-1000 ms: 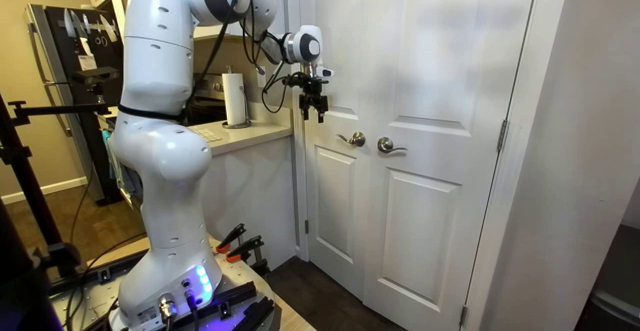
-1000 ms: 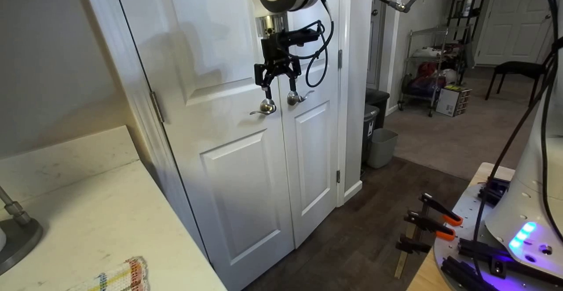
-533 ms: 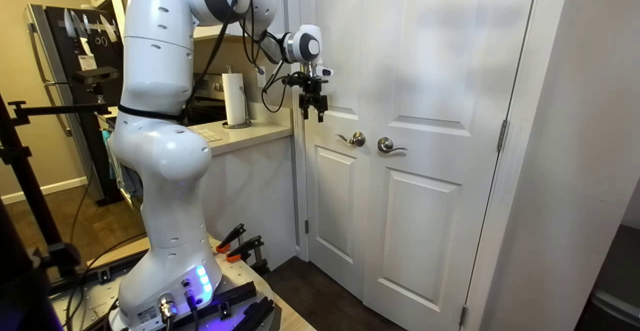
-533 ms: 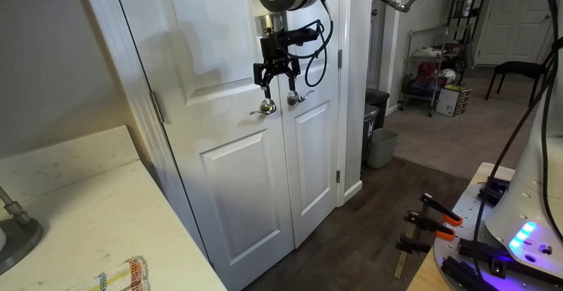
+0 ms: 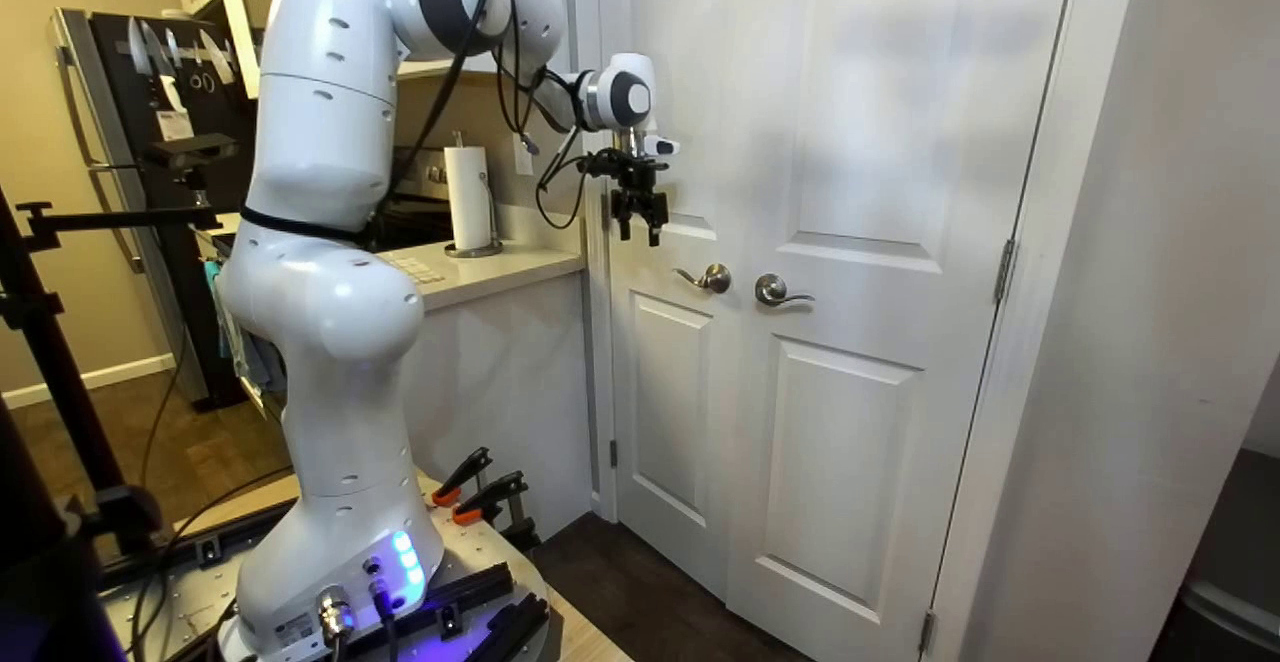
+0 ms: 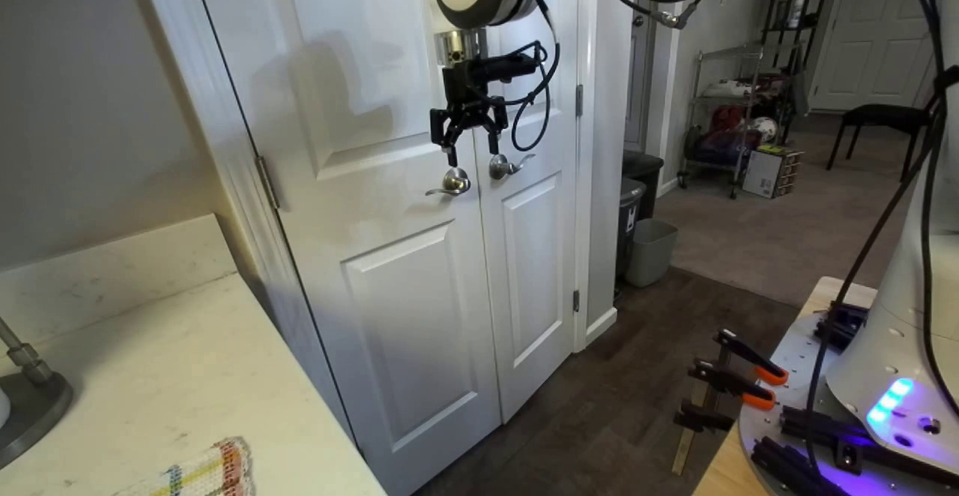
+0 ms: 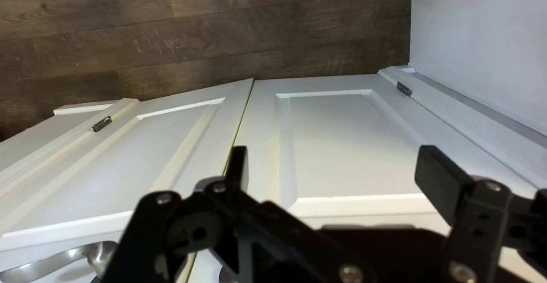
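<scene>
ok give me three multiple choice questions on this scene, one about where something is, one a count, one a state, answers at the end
1. Where is the paper towel roll relative to the counter?
A) below it
B) leaning against its front
C) upright on top of it

2. How many lever handles are on the white double doors?
A) one
B) two
C) four

3. What state is the gripper in?
A) open and empty
B) shut on a handle
C) fully shut on itself

Right letters:
1. C, since the base of its holder rests on the counter.
2. B, since both exterior views show one on each door.
3. A, since the wrist view shows its fingers wide apart with nothing held between them.
</scene>
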Controlling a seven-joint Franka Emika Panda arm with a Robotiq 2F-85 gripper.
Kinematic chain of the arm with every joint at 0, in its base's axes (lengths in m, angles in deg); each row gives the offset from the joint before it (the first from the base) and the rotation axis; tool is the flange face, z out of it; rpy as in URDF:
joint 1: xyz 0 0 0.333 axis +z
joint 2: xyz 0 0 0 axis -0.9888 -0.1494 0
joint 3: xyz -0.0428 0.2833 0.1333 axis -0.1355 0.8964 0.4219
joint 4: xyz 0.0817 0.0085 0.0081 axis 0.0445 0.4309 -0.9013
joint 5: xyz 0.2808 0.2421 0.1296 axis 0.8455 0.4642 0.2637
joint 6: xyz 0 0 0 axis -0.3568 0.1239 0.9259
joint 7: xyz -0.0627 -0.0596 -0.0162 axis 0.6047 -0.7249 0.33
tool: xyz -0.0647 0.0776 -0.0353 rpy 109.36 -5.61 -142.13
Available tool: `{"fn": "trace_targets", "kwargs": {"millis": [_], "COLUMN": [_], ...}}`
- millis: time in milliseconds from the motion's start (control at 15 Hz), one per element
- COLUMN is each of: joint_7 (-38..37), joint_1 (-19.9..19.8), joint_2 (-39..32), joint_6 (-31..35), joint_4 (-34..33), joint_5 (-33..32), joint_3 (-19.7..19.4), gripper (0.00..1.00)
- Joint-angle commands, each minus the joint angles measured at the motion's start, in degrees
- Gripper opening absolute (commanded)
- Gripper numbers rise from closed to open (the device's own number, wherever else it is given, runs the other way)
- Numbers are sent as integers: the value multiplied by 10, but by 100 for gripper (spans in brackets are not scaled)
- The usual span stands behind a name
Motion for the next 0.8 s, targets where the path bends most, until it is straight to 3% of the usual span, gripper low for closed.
{"fn": "trace_targets", "kwargs": {"millis": [0, 333, 733], "joint_7": [16, -9, -142], "joint_1": [6, 16, 38], "joint_2": [-63, -111, -143], "joint_6": [22, 4, -43], "joint_4": [-69, -128, -180], "joint_5": [-5, -1, 7], "joint_3": [-18, -35, -69], "gripper": [100, 100, 100]}}
